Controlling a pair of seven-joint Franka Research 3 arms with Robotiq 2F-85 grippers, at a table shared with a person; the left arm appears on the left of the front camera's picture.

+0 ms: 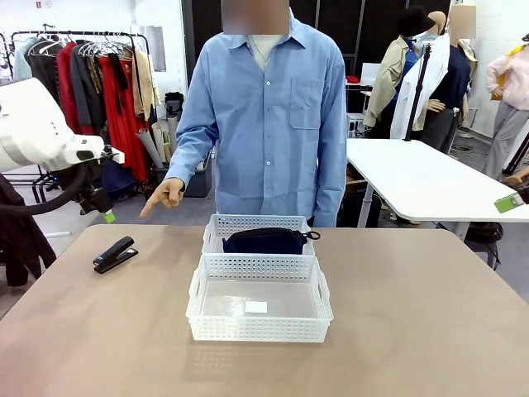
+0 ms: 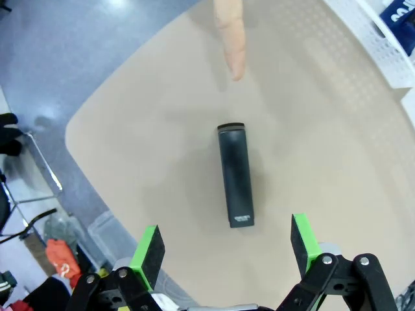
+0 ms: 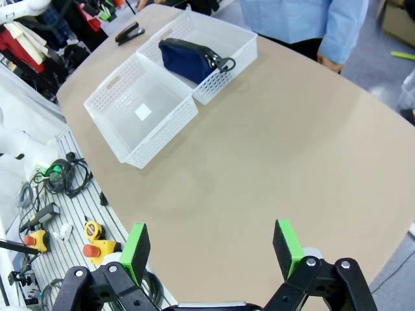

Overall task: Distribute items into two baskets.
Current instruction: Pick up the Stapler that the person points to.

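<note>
Left gripper [image 2: 225,243]: jaws wide apart, near table's left edge. Right gripper [image 3: 211,247]: jaws wide apart. Person's hand [image 1: 165,197]: forefinger pointing down.

A robot lab in a garment workroom. At ten o'clock in the front view a black metal rail [image 1: 83,35] carries hung red, beige and dark clothes [image 1: 120,91]; at three o'clock stands a long white worktable [image 1: 413,178]. At eight o'clock in the right wrist view, coiled black cables [image 3: 65,175] and small yellow tools [image 3: 95,229] lie on a grey ribbed metal platform.

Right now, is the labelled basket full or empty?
Empty: the labelled basket holds nothing; the pouch lies in the other basket, the stapler on the table.
</note>
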